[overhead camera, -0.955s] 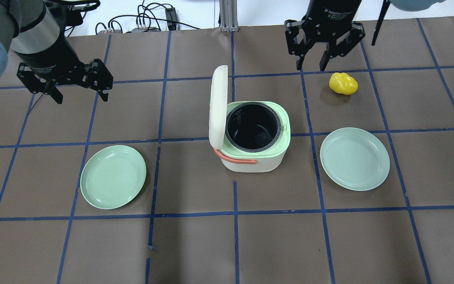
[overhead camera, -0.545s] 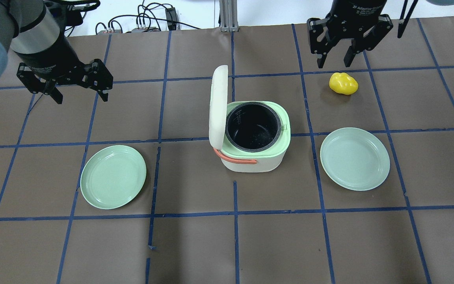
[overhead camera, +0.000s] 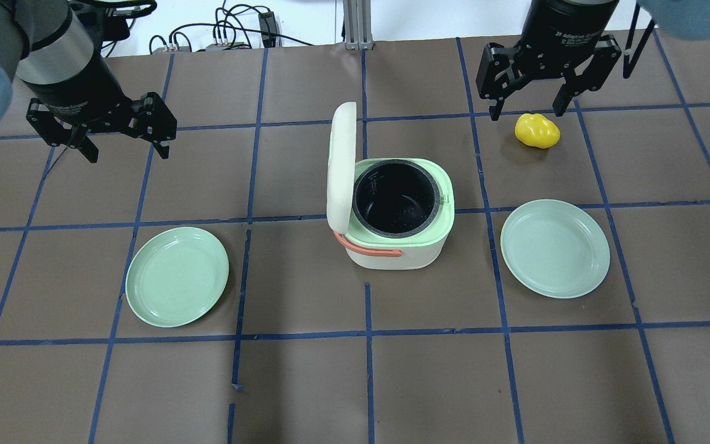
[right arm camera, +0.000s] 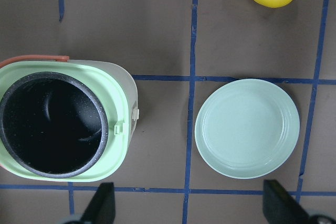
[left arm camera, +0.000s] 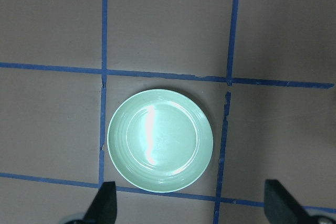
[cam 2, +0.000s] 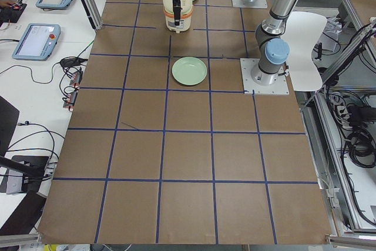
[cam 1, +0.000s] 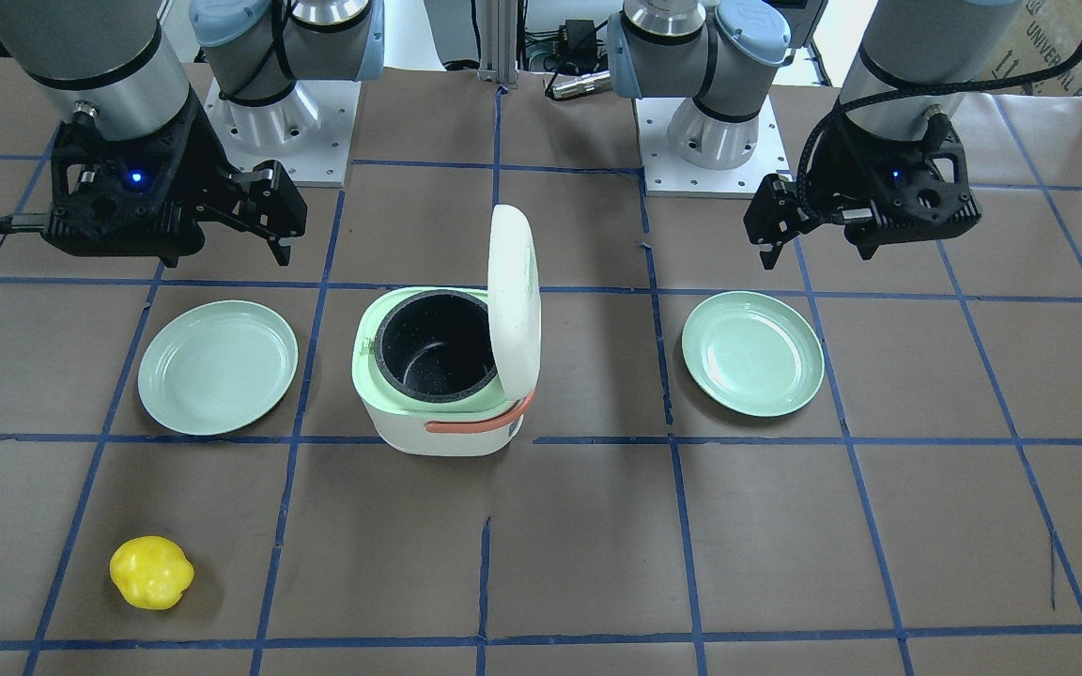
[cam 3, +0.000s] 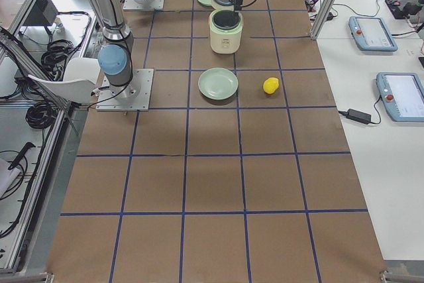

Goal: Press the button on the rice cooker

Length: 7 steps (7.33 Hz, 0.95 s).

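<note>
The rice cooker (overhead camera: 399,216) stands mid-table with its white lid (overhead camera: 339,166) swung up on the left and the black pot bare. A small latch button (overhead camera: 445,198) sits on its green rim at the right; it also shows in the right wrist view (right arm camera: 135,114). My right gripper (overhead camera: 525,113) is open and empty, above the table to the right of the cooker, well short of a yellow toy pepper (overhead camera: 537,131). My left gripper (overhead camera: 128,154) is open and empty, far to the cooker's left.
A green plate (overhead camera: 176,276) lies front left of the cooker, below the left gripper in the left wrist view (left arm camera: 160,148). A paler green plate (overhead camera: 554,248) lies to the cooker's right. Cables lie beyond the table's far edge.
My right gripper has moved to the right, away from the cooker, and now hangs nearer the paler plate with its fingers wider apart. The left arm has not moved.
</note>
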### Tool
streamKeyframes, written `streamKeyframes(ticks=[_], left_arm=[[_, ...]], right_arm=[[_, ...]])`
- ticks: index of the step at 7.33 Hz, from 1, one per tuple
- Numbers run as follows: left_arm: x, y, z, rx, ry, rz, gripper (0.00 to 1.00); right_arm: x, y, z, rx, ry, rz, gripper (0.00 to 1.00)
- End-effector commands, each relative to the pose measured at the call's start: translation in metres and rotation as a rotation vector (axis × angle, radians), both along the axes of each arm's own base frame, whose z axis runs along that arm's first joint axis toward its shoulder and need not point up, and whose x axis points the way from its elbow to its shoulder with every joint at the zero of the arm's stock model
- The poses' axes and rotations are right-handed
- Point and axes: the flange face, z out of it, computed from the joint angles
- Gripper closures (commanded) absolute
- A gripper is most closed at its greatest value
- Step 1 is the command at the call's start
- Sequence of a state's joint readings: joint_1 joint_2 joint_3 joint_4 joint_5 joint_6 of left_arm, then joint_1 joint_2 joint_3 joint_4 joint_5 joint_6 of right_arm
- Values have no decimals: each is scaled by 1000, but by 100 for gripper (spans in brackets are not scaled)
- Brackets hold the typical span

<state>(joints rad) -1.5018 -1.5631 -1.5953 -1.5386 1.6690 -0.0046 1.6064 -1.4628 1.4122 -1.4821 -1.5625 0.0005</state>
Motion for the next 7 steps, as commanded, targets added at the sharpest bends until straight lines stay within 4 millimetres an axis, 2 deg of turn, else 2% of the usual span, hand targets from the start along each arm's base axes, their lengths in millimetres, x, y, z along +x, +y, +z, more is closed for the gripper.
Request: streamKeyframes(ticks=[1,5,7], left_arm=[[0,0,0,0,0,0,0],[0,0,0,0,0,0,0],[0,0,1,-2,0,0,0]], right_arm=[[-9,-1,-4,7,-7,-17,0],[-10,0,-5,11,-10,-23,0],[-10,3,1,-3,-7,-19,0]])
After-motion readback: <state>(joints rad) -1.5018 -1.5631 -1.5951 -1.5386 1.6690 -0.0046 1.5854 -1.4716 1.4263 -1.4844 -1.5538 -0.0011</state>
